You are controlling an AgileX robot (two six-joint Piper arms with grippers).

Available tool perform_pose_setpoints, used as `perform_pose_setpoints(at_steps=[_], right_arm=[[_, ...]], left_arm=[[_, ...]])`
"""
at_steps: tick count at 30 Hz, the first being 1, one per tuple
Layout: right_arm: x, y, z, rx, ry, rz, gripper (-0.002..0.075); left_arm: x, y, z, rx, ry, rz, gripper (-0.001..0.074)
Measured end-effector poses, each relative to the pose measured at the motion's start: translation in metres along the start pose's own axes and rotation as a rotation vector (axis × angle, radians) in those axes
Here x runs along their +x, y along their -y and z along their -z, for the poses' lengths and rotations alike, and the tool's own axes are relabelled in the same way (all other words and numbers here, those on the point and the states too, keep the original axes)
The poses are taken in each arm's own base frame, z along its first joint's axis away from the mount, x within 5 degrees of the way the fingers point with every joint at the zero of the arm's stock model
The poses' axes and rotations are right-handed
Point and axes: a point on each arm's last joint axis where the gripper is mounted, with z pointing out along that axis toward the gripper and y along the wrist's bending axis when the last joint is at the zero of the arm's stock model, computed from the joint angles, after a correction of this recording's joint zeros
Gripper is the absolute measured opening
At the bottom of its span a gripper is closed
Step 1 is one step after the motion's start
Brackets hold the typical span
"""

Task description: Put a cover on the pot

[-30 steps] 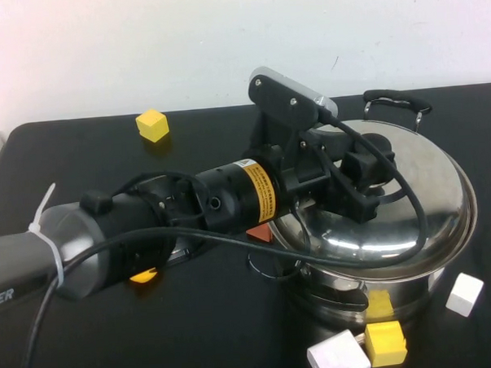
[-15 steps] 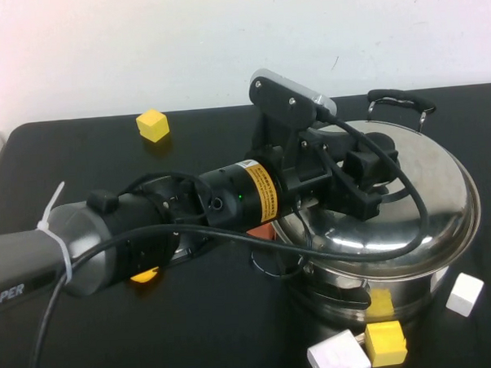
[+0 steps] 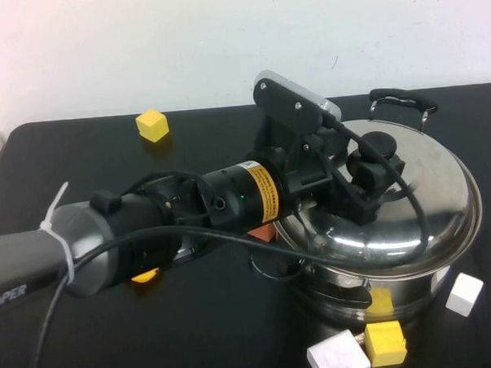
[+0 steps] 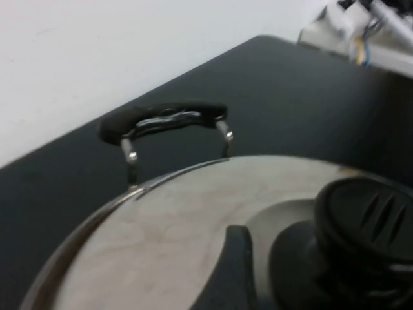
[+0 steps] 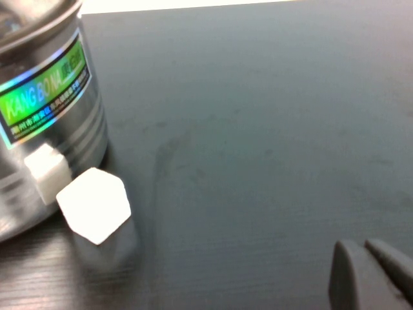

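- Here we log the pot, standing on the right half of the black table, its far handle toward the wall.
- We find the lid seated on the pot's rim, knob up at its centre.
- We place the left gripper over the lid; its fingers stand apart on either side of the knob, and we cannot tell whether they touch it.
- We see the right gripper only in its wrist view, low over bare table; its two fingertips lie pressed together, holding nothing.
- We count loose blocks: a yellow cube far left near the wall, a yellow cube and a white block in front of the pot, and a white cube just beside its wall.
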Motion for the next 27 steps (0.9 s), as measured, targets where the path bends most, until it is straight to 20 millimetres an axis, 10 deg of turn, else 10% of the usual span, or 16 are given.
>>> perform_pose_setpoints(at_steps=[12,22,27], right_arm=[[0.0,0.0,0.0,0.0,0.0,0.0,-0.0002],[0.0,0.0,0.0,0.0,0.0,0.0,-0.0002],[0.0,0.0,0.0,0.0,0.0,0.0,-0.0002]], left_arm=[[-0.078,0.019,0.066,-0.118,0.16,-0.19,0.059],[-0.138,0.038,0.185,-0.43,0.187,-0.243,0.0076],[-0.141,0.042,0.245,-0.609,0.14,-0.109,0.001]])
